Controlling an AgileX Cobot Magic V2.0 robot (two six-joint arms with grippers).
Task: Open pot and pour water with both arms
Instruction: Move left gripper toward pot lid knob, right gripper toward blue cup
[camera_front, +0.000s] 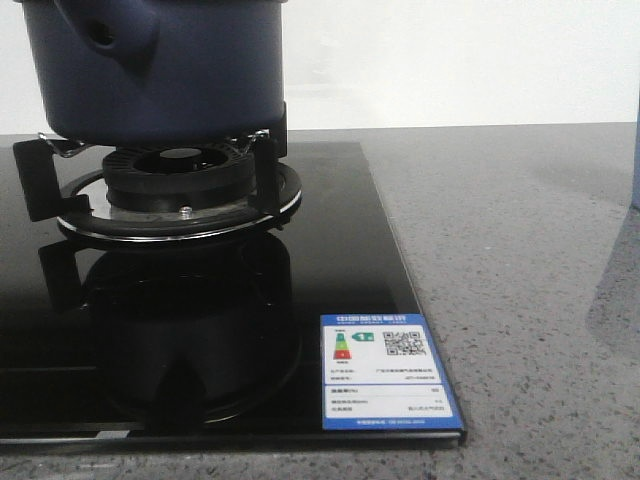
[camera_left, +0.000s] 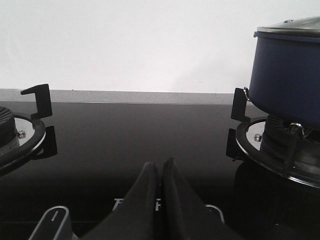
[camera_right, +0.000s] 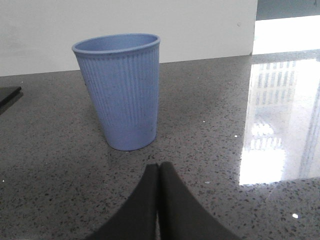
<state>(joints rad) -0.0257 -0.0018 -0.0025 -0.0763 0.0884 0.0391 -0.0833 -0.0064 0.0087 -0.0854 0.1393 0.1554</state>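
The dark navy-blue pot (camera_front: 190, 70) sits on a gas burner's black supports, its stubby hollow handle (camera_front: 105, 35) facing the camera. In the left wrist view the pot (camera_left: 287, 75) carries a shiny lid (camera_left: 292, 26) and stands off to one side. My left gripper (camera_left: 160, 165) is shut and empty over the black glass hob, apart from the pot. My right gripper (camera_right: 159, 167) is shut and empty just above the grey counter, a short way in front of a pale blue ribbed cup (camera_right: 122, 90). Neither gripper shows in the front view.
The black glass hob (camera_front: 330, 260) bears an energy label (camera_front: 385, 370) at its front right corner. A second burner (camera_left: 15, 135) lies on the other side of the left gripper. Speckled grey counter (camera_front: 520, 280) extends right of the hob. A white wall stands behind.
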